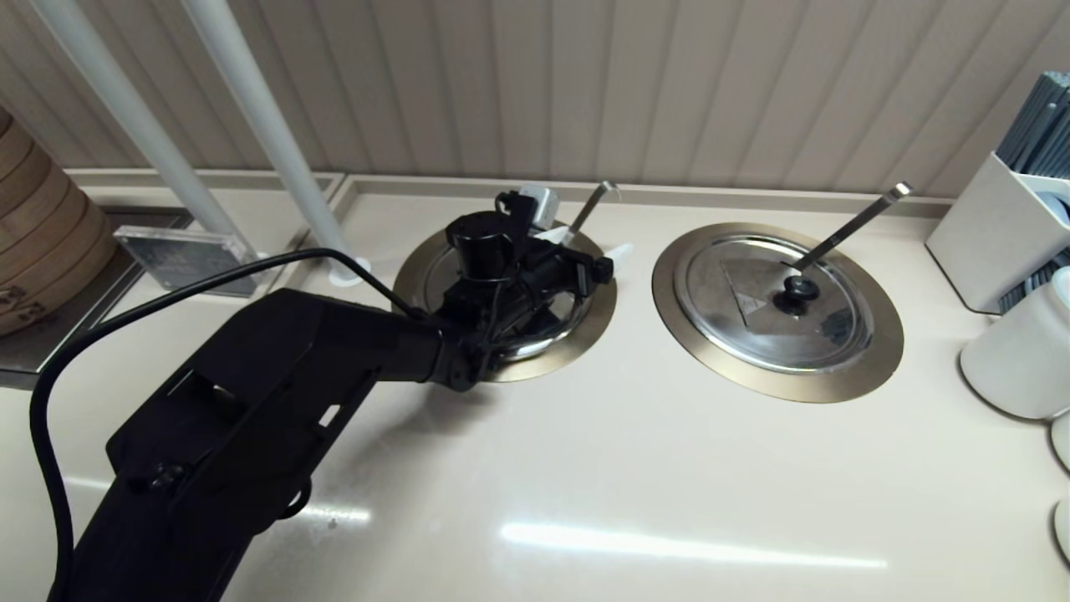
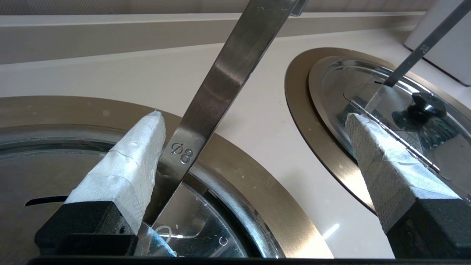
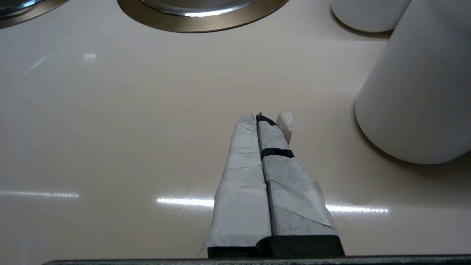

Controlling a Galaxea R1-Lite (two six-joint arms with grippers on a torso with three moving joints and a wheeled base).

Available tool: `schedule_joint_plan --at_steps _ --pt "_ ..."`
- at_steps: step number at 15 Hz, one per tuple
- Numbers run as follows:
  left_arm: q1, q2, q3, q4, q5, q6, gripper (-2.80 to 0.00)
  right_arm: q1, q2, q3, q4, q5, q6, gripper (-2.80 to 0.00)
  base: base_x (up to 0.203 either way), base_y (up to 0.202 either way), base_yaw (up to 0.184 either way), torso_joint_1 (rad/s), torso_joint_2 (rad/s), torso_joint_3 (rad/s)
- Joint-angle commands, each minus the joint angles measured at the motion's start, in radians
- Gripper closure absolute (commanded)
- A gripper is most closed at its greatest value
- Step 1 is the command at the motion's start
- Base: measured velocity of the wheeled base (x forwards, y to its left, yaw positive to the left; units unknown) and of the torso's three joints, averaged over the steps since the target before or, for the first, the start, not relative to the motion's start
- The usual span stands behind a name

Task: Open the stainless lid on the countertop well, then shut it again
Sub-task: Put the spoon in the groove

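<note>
The stainless lid lies in the left countertop well, ringed by its bronze rim. My left arm hangs over it and hides the black knob. The hook-ended ladle handle sticks up at the lid's far side. My left gripper is open above the lid's far edge. In the left wrist view the gripper is spread wide. The ladle handle stands just beside one taped finger, with the lid and rim below. My right gripper is shut over bare counter, outside the head view.
The twin lid with its glossy knob and straight ladle handle sits to the right. White jars and a white holder stand at the far right. A bamboo steamer and two white poles are on the left.
</note>
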Motion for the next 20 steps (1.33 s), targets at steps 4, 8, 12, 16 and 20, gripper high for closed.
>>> schedule_joint_plan --at_steps 4,8,12,16,20 --pt "-0.013 -0.024 0.053 -0.008 -0.001 -0.001 -2.8 0.0 0.0 0.005 0.0 -0.001 0.0 0.0 0.0 0.0 0.0 0.0 0.0 0.0" --pt "-0.013 -0.025 0.052 -0.015 0.002 -0.001 -2.8 0.0 0.0 0.005 0.0 -0.001 0.0 0.0 0.0 0.0 0.0 0.0 0.0 0.0" --pt "0.006 -0.006 -0.034 -0.015 0.045 0.008 -2.8 0.0 0.0 0.005 0.0 -0.001 0.0 0.0 0.0 0.0 0.0 0.0 0.0 0.0" --pt "0.047 0.049 -0.14 0.036 0.088 0.014 -2.8 0.0 0.0 0.005 0.0 -0.001 0.0 0.0 0.0 0.0 0.0 0.0 0.0 0.0" --pt "0.063 0.06 -0.15 0.039 0.083 0.014 -2.8 0.0 0.0 0.005 0.0 0.001 0.0 0.0 0.0 0.0 0.0 0.0 0.0 0.0"
